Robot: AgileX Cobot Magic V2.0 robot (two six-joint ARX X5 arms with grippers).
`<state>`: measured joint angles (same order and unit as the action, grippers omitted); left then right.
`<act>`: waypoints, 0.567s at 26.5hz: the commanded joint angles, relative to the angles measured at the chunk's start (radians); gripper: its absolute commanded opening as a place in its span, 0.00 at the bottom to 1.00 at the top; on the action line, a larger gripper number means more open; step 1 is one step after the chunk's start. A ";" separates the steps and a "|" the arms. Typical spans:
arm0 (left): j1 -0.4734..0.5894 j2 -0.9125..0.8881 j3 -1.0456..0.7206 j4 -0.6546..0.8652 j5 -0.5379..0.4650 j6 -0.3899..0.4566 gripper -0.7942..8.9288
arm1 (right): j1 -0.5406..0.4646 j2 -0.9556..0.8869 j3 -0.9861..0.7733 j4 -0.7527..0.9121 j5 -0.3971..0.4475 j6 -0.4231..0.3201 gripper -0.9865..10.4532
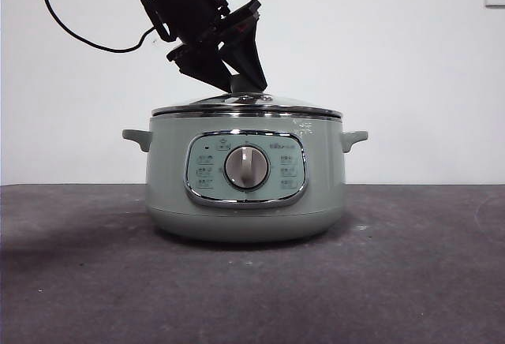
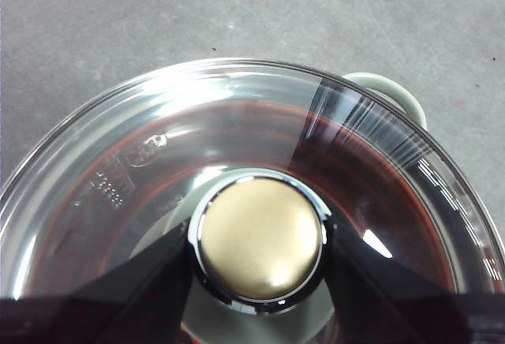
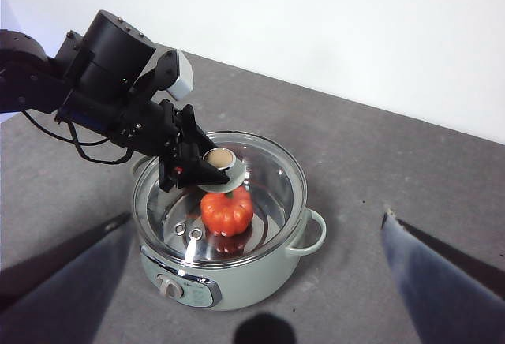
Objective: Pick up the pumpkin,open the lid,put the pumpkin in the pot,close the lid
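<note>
Front view showed the pot (image 1: 245, 174) large and near: a round, pale sage-green cooker on the dark grey surface (image 1: 79, 281), with a small handle on each side, a chrome-framed control panel and a silver dial at the panel's middle. The lid (image 1: 246, 107) sat closed on the pot's rim, a shallow glass dome edged in shiny chrome.

The pumpkin (image 3: 226, 211) was hidden in that view by the pot's wall. The right wrist view alone showed it, looking down through the glass: a small orange-red ribbed toy with a green stem, resting inside the pot almost directly under the lid's knob. The same view showed two small round fittings in the glass on the side toward the control panel.

The left wrist view looked straight down on the knob (image 2: 259, 237), round and pale with a chrome ring about it, and showed a reddish tint through the glass around it and one pot handle beyond the lid's rim.

The left gripper (image 2: 259, 241) reached down at a slant over the pot, its arm dark and cabled above the lid. Its two black fingers (image 2: 150, 281) stood on opposite sides of the knob, closed in against its chrome ring and gripping it.

The right gripper (image 3: 252, 281) hung high and well away from the pot, its fingers spread wide apart with nothing between them.
</note>
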<state>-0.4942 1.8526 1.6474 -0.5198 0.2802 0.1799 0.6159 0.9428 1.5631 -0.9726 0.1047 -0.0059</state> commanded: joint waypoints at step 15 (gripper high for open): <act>-0.003 0.000 0.011 -0.047 -0.042 0.006 0.61 | 0.002 -0.001 0.000 -0.073 -0.003 0.013 0.63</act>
<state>-0.4969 1.8519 1.6558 -0.5552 0.2470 0.1822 0.6159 0.9428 1.5631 -1.0416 0.1047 -0.0059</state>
